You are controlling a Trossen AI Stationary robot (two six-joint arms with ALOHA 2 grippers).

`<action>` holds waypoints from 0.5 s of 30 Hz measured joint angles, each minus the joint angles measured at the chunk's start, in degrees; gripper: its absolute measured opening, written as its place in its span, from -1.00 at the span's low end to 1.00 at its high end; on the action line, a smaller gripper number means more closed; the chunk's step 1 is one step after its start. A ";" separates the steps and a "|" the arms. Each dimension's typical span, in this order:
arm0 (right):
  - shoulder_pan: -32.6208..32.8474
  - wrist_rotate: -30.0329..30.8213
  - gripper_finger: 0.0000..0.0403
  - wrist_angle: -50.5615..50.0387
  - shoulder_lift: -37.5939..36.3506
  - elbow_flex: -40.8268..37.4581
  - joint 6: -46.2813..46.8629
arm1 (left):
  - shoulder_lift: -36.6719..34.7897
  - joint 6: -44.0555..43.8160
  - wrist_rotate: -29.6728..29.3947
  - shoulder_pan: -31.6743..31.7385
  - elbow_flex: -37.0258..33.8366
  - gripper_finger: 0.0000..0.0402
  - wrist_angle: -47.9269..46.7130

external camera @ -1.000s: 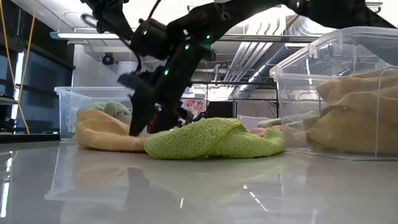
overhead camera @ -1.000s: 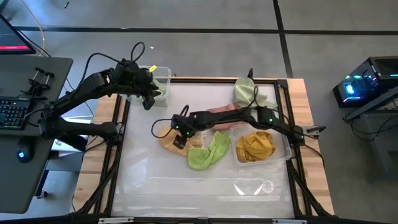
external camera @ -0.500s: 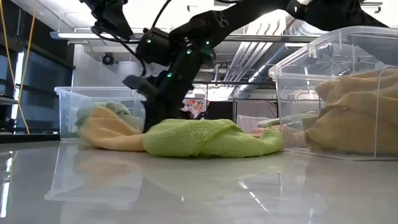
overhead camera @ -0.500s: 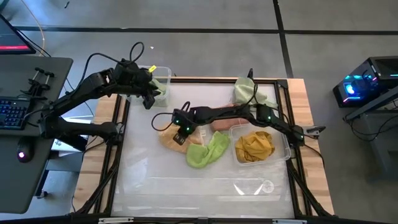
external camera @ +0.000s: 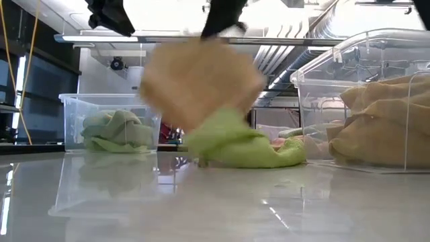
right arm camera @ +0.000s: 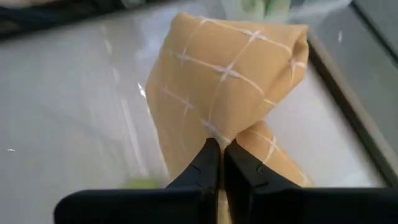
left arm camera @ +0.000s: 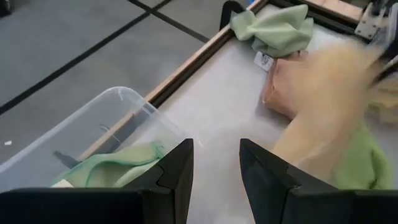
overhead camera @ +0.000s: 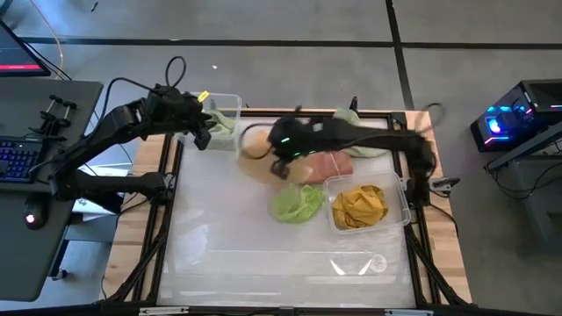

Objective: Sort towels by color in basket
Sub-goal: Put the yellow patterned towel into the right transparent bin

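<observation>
A peach-orange towel with a pale grid pattern hangs in the air, blurred in the low view, with my right gripper shut on it over the middle of the table's far half. On the table lie a lime green towel, a salmon pink one and a pale green one. My left gripper stands open and empty above the left clear bin, which holds a pale green towel. My right gripper pinches a bunched fold of the peach-orange towel between its two fingers. It comes at the towel from above. The towel hangs below the fingers, slack and clear of the table.
A clear bin at the right holds mustard yellow towels. The table has a raised wooden frame along its far edge. The near half of the table shows only the glossy sheet.
My right gripper has shut on the peach-orange towel and has swung up and toward the table's far side. The towel has come off the table and now hangs clear. The lime green towel has stayed on the table, bunched up more.
</observation>
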 joint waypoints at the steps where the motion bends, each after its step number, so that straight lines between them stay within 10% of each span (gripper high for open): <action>1: 0.13 0.02 -0.98 -0.99 -2.40 0.04 -0.92 | -0.36 0.00 -0.25 0.00 0.00 -0.43 0.02; 8: 2.33 -2.12 -0.99 -13.31 -18.89 0.03 -3.49 | -1.40 0.24 -0.34 0.00 0.00 -0.43 0.02; 15: 8.23 5.69 -0.99 -31.71 -29.10 -0.01 13.42 | -1.06 1.46 -0.34 0.00 0.00 -0.43 0.10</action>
